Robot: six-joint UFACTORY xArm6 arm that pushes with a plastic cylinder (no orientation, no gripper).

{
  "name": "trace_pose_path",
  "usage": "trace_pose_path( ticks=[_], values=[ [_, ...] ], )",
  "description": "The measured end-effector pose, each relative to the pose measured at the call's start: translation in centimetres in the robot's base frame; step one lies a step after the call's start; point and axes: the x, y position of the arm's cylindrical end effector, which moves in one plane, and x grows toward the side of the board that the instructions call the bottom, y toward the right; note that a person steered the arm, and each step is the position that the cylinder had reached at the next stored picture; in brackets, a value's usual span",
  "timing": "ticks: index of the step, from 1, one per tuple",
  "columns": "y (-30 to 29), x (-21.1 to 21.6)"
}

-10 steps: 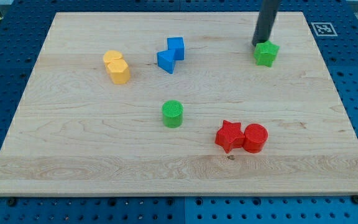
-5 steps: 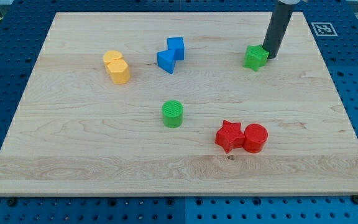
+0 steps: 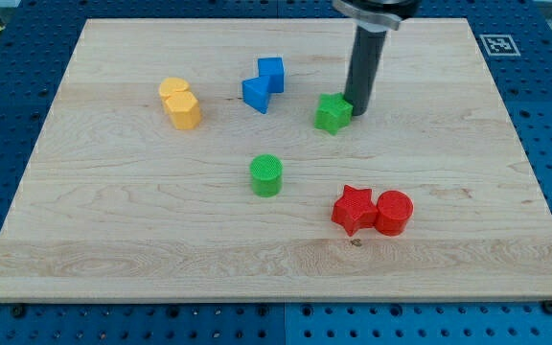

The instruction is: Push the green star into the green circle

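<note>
The small green star block [image 3: 333, 113] has been pushed leftward across the wooden bench [image 3: 113, 230], my tip [image 3: 357, 112] touching it at three o'clock. The green circle block [image 3: 266, 175] lies near, toward seven o'clock of it, so the gap has been narrowed. No jaws are carried.

A straight, dark, near-black rod, round in section, topped by a wider dark collar, and my tip [image 3: 357, 114] ends blunt and plain
</note>
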Motion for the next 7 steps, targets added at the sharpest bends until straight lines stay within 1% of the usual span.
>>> trace_pose_path(
  ticks=[1, 5, 6, 7],
  values=[
    [-2.8, 0.5],
    [-13.3, 5.4],
    [-13.5, 5.6],
    [-12.5, 5.7]
  ],
)
